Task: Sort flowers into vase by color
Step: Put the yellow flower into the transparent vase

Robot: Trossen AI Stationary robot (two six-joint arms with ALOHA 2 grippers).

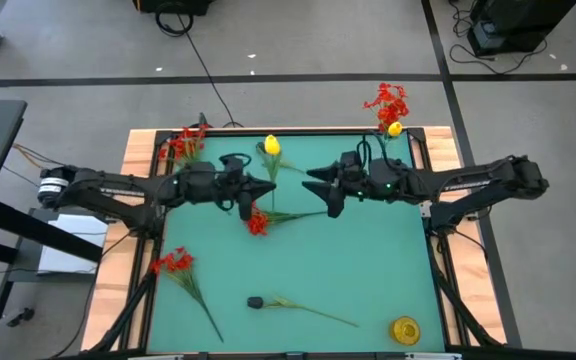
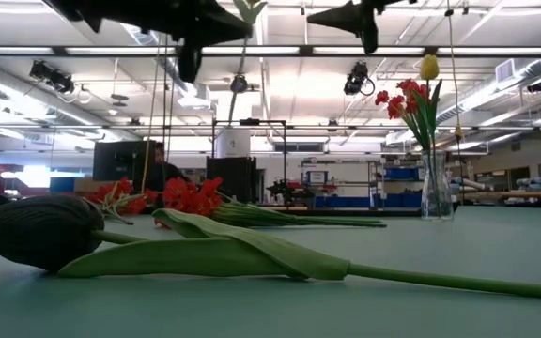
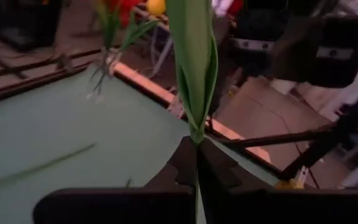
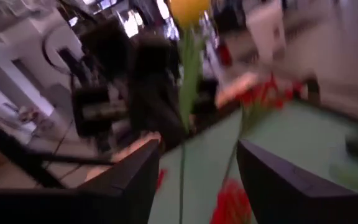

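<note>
Lab: ceiling strip lights [image 2: 280,52], equipment shelving [image 2: 346,183].

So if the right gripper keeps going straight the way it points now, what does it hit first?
Most likely the yellow flower: its stem runs between the open fingers of the right gripper. Just beyond is the left gripper, shut on that stem. Depth is hard to judge.
</note>
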